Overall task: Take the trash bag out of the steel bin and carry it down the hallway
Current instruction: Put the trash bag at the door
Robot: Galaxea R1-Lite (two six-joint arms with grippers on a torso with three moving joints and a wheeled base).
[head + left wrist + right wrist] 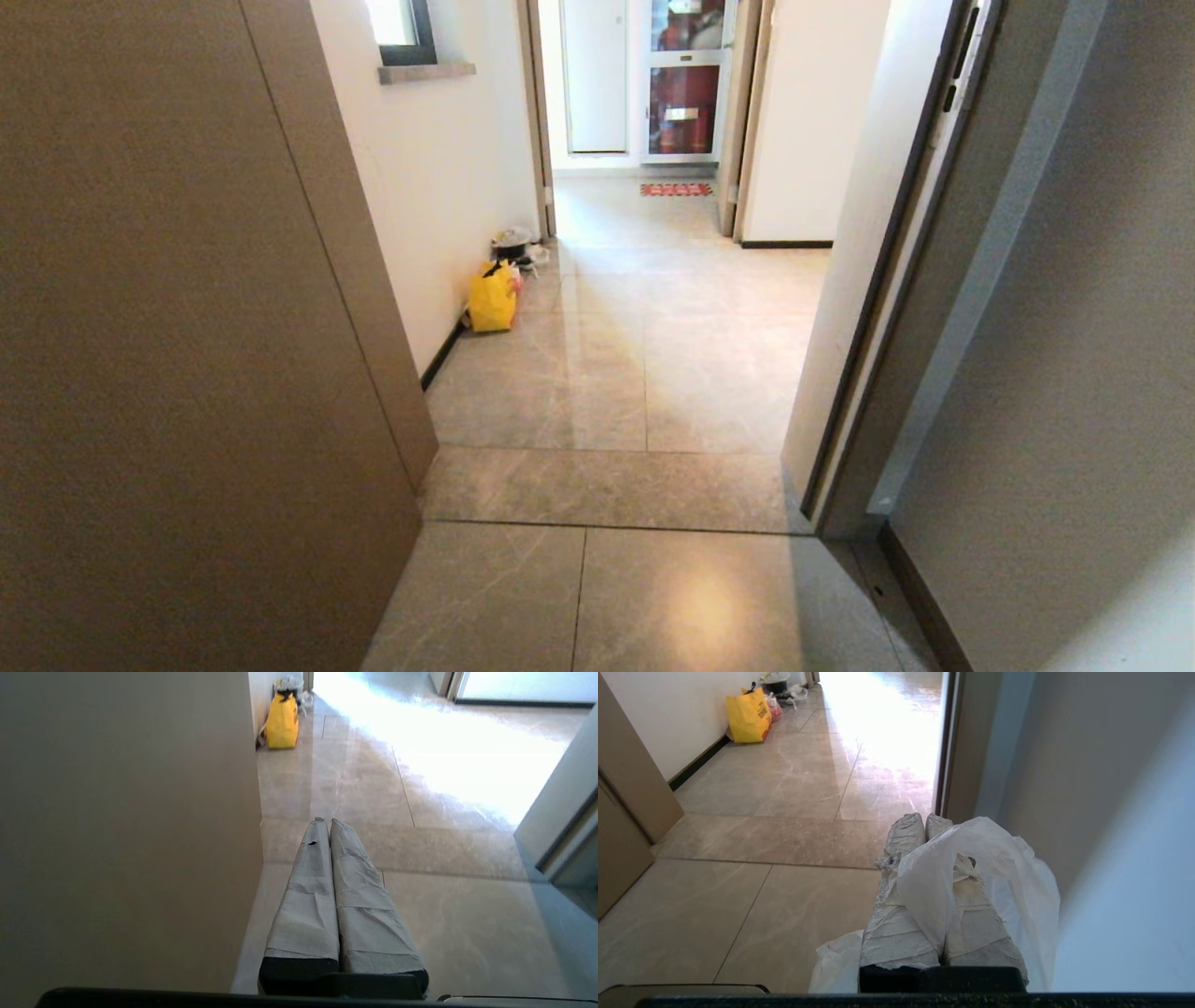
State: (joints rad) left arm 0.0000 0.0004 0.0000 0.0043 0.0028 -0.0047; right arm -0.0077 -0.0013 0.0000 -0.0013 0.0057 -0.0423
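Here the right claw (924, 826) is pinching the bag (999, 868), low centre of its wrist frame; the left claw (325, 822) is pressed together, empty. Thin plastic could slip free crossing the hallway (644, 373).

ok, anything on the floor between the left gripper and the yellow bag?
No: bare tile from the left gripper to the yellow bag, per the left wrist view.

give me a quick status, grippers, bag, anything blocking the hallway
Right gripper shut on the trash bag; left gripper shut, empty. Hallway open ahead. Yellow bag by the left wall, off the path.
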